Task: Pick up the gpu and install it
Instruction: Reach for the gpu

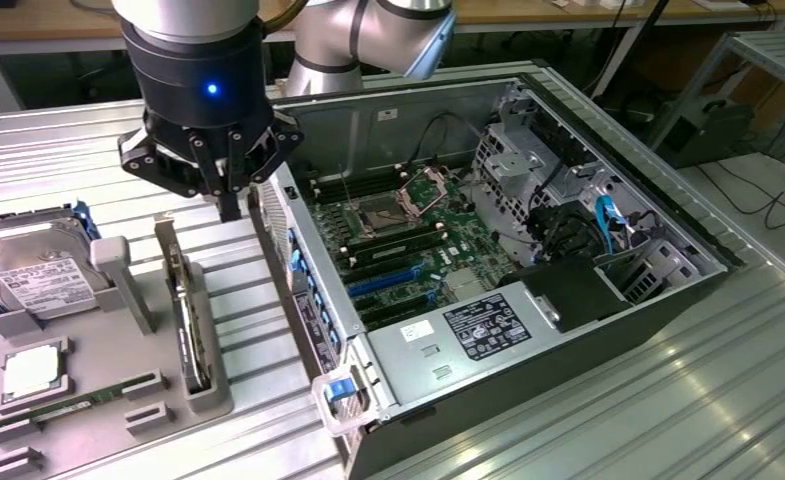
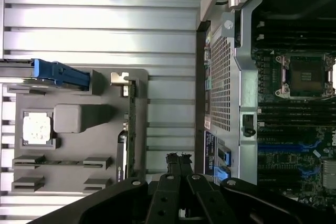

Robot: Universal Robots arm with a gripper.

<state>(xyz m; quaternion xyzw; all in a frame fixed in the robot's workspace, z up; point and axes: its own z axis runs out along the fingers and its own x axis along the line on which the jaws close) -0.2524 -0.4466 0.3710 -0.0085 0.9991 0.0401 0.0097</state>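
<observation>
Beside the open black-and-silver computer case (image 1: pixel 539 405), the thin dark gpu card (image 1: pixel 183 310) stands edge-on, lower edge sunk out of sight in the grey plastic holder (image 1: pixel 213 398). Farther from the case, the boxy silver hard drive (image 1: pixel 32 272) runs off-frame, label print unreadable.

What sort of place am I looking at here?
Probably a robotics lab bench for computer assembly trials: a robot gripper hangs over a metal table, beside an open computer case and a grey tray holding a gpu and hard drive.
</observation>
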